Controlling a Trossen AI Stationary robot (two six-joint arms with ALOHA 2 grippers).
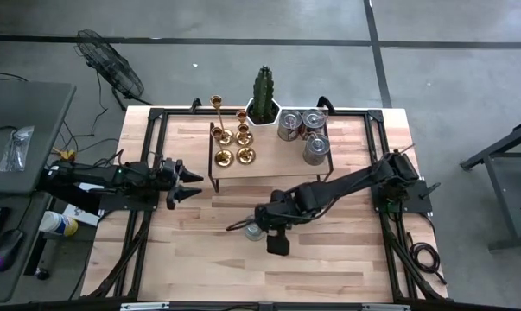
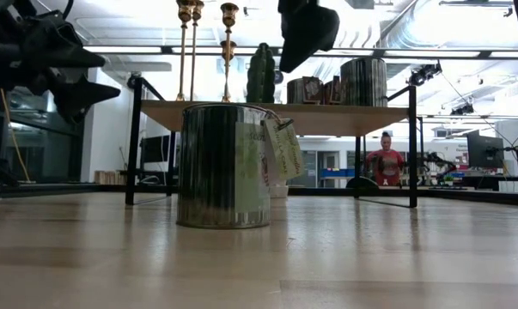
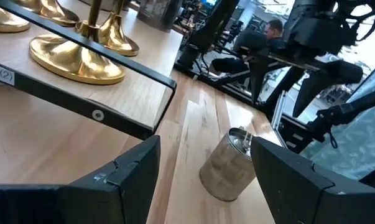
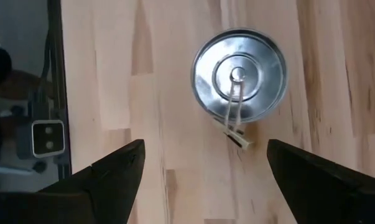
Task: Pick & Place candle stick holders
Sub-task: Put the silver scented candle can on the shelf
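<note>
Holders [image 1: 231, 136] are seen standing upright on the shelf [image 1: 269, 168] at upper centre of the high view, none yet gripped. Right claw [image 1: 273, 229] is held wide above a tin [image 1: 254, 231] on the surface [image 1: 329, 250], seemingly about to grip it. Left claw [image 1: 184, 181] is kept wide at centre left, facing the shelf, likely for a reach.

A raised shelf [image 1: 269, 167] on thin black legs stands at the middle of the surface's [image 1: 346, 250] far edge, crowded with four brass candle holders [image 1: 223, 158], a cactus [image 1: 263, 95] and three tins [image 1: 316, 149]. One lone tin [image 1: 254, 231] stands on the open boards nearer the front, with the right end effector [image 1: 277, 244] directly over it, fingers spread. The front corners and front edge lie bare. The left end effector [image 1: 191, 183], fingers apart, hangs just beside the shelf's left legs.
</note>
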